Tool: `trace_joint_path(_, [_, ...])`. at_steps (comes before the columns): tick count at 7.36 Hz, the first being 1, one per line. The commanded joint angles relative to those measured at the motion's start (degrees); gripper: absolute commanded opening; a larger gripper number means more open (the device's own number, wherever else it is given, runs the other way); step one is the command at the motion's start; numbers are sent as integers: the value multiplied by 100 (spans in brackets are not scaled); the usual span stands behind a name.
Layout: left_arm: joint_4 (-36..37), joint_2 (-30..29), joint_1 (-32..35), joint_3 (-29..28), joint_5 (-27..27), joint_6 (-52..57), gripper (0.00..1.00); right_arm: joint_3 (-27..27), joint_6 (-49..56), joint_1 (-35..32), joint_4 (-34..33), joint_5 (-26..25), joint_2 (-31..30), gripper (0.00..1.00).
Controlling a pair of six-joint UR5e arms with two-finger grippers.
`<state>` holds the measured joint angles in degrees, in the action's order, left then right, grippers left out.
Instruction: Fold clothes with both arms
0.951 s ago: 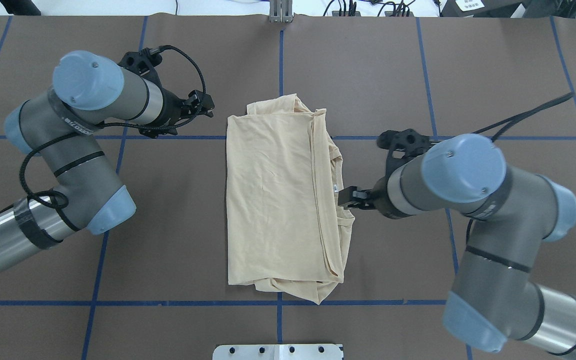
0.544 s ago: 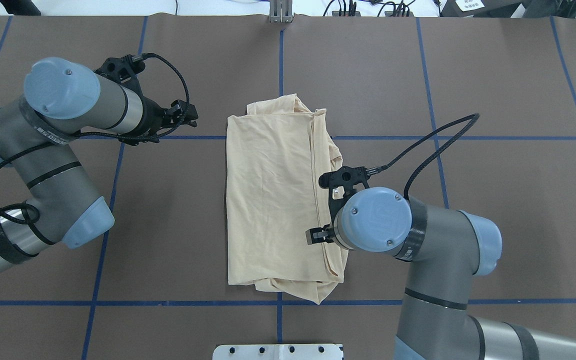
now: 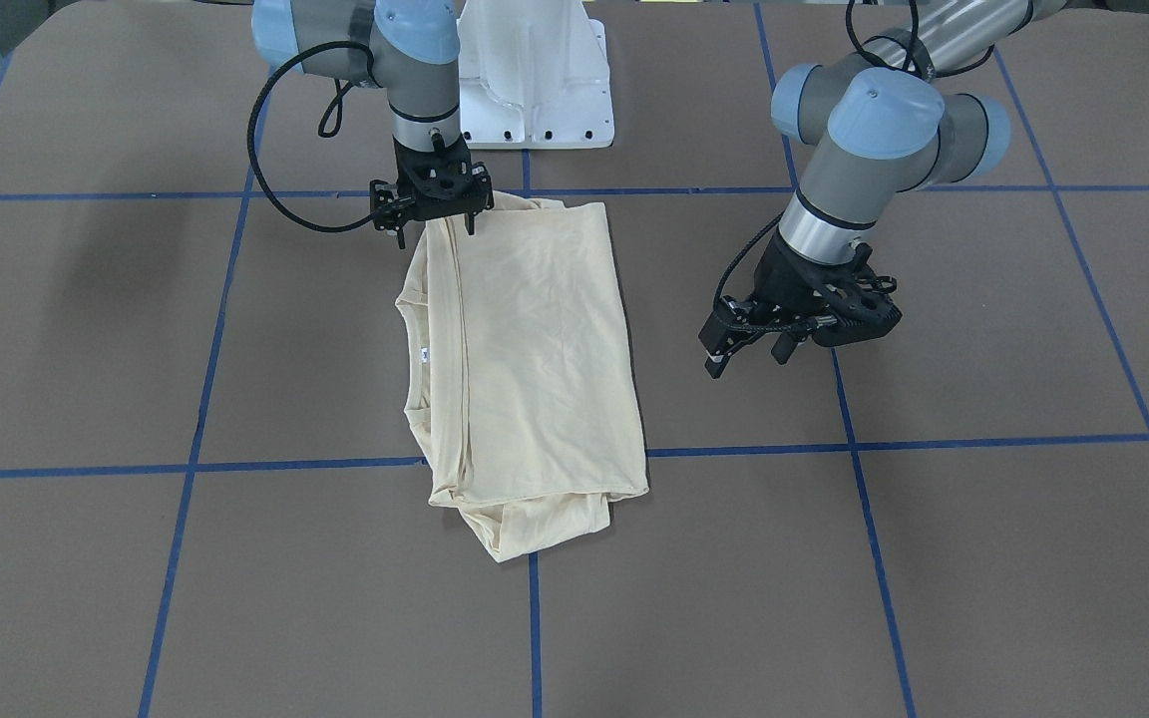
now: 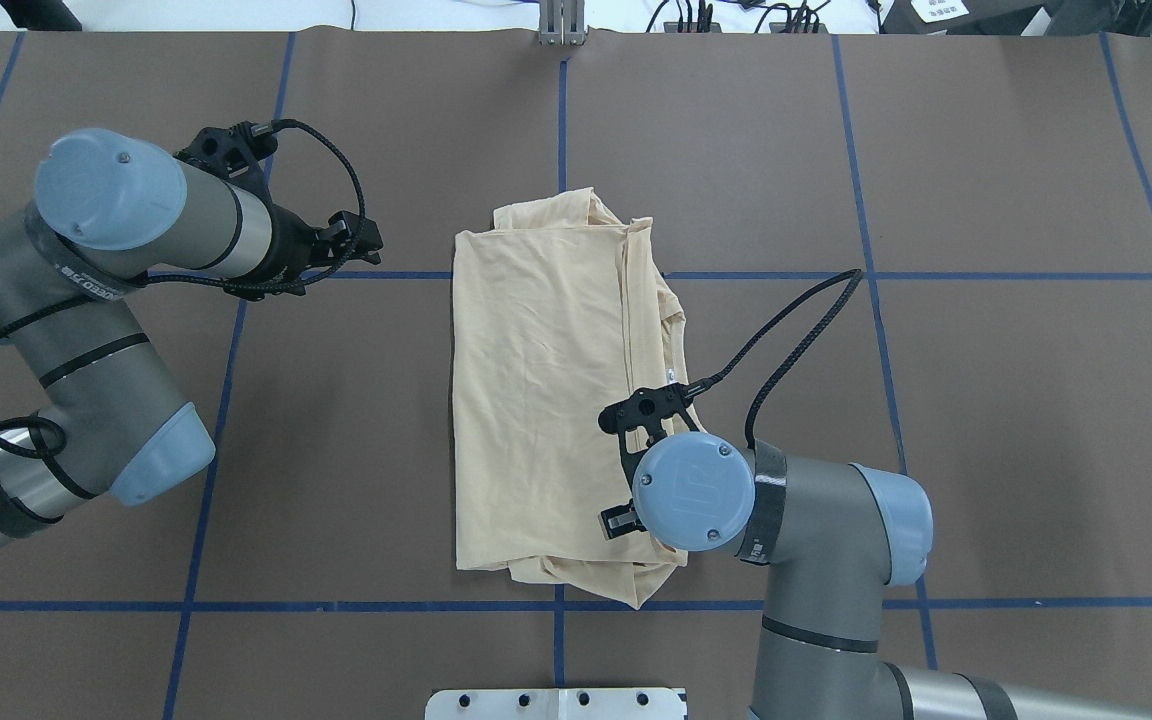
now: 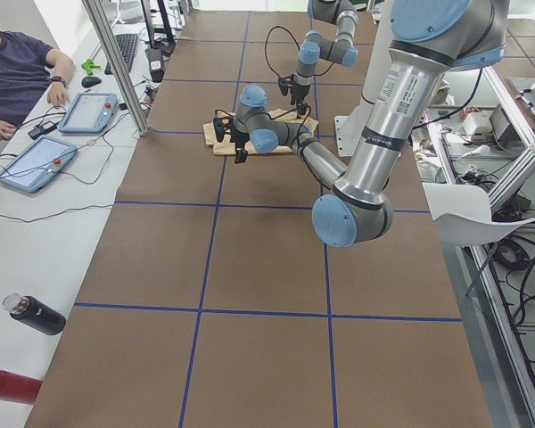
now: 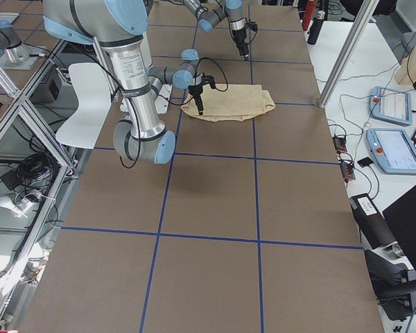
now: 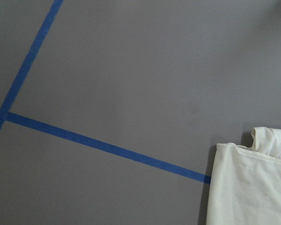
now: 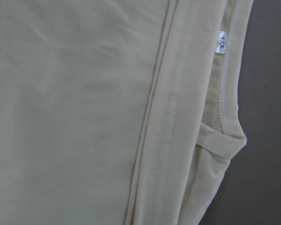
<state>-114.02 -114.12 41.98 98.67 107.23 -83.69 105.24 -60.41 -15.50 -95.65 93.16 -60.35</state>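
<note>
T-shirt [image 4: 546, 400]: pale cream, folded into a long rectangle at mid-table with the print hidden. The neck label [image 3: 425, 352] shows at the collar edge on the robot's right side.
Right gripper [image 3: 437, 233]: points straight down over the shirt's corner nearest the robot, fingers spread across the folded edge. Whether they touch the cloth cannot be told.
Right arm [image 4: 816, 510]: elbow bent, wrist vertical above the cloth.
Left gripper [image 3: 747, 363]: tilted downward, fingers spread and empty, well apart from the shirt, above bare table [image 4: 986, 400].
Tape lines [image 4: 936, 275]: blue grid, passing under the shirt.
</note>
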Motion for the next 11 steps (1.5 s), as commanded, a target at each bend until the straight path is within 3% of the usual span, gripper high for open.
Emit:
trace_joint_path(1, [-32, 4, -5, -32, 0, -7, 100, -65, 12, 12, -15, 97, -47, 100])
trace_joint_path(7, [-23, 4, -23, -32, 0, -16, 100, -30, 12, -41, -436, 343, -56, 100])
trace_joint_path(11, [-23, -5, -58, -40, 0, -51, 100, 14, 161, -506, -709, 756, -204, 100])
